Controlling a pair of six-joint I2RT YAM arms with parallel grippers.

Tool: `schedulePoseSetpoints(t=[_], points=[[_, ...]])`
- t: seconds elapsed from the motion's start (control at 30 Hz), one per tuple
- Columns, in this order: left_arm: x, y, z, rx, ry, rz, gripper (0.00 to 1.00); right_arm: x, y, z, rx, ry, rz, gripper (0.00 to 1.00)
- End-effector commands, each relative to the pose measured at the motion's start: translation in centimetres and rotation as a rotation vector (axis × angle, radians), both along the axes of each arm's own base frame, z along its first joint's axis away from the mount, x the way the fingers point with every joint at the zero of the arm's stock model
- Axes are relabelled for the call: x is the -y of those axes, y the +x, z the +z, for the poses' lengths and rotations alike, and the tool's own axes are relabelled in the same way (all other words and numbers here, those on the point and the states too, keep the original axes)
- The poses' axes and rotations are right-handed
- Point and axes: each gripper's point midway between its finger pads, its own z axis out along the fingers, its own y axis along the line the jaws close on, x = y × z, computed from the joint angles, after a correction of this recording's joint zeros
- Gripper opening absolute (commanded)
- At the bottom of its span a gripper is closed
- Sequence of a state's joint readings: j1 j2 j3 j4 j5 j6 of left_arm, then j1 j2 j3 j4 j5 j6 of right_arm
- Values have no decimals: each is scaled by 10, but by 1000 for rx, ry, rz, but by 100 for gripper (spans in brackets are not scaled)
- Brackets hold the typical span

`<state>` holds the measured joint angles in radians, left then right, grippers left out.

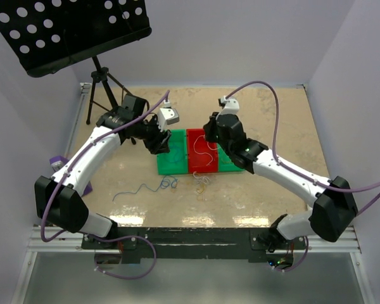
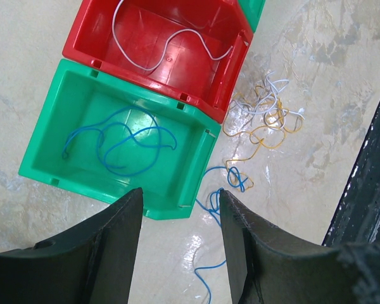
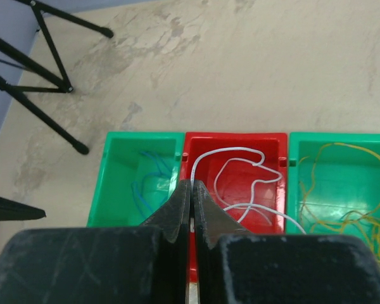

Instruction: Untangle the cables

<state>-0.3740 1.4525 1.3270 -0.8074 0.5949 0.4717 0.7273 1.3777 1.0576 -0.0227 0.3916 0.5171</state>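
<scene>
Three bins stand side by side: a left green bin [image 1: 171, 166], a red bin [image 1: 201, 166] and a right green bin [image 1: 229, 166]. My right gripper [image 3: 191, 185] is shut on a white cable [image 3: 240, 152] whose loops lie in the red bin [image 3: 234, 135]. My left gripper [image 2: 180, 209] is open and empty, above the left edge of the left green bin [image 2: 82, 95], which holds a blue cable [image 2: 123, 142]. Another blue cable [image 2: 218, 202] runs on the table by its right finger [image 2: 240, 240]. A yellow and white tangle [image 2: 266, 117] lies before the red bin [image 2: 145, 25].
The right green bin [image 3: 342, 137] holds yellow cable [image 3: 348, 209]. A black music stand [image 1: 69, 31] on a tripod [image 3: 50, 82] stands at the back left. A loose blue cable [image 1: 136, 190] lies on the near left of the table. A purple object [image 1: 57, 162] sits at the left edge.
</scene>
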Motion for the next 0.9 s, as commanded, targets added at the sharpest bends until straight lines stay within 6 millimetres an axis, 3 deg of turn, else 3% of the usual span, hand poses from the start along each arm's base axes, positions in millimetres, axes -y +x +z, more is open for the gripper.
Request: schedulePoseSetpoints(t=[0.0,0.2,0.6,0.87], points=[[2,4,13,38,-36,-1,56,-28,0,-13,-39,99,83,0],[-1,2,12,49,-26,3,56,-34,6,-57,-123,61,62,0],[1,1,11,43,-35,-4,56,-47,21,-116,-208,-18,56,0],[1,2,10,40,-36,-2,56,-61,42,-136,-224,-62,47,0]])
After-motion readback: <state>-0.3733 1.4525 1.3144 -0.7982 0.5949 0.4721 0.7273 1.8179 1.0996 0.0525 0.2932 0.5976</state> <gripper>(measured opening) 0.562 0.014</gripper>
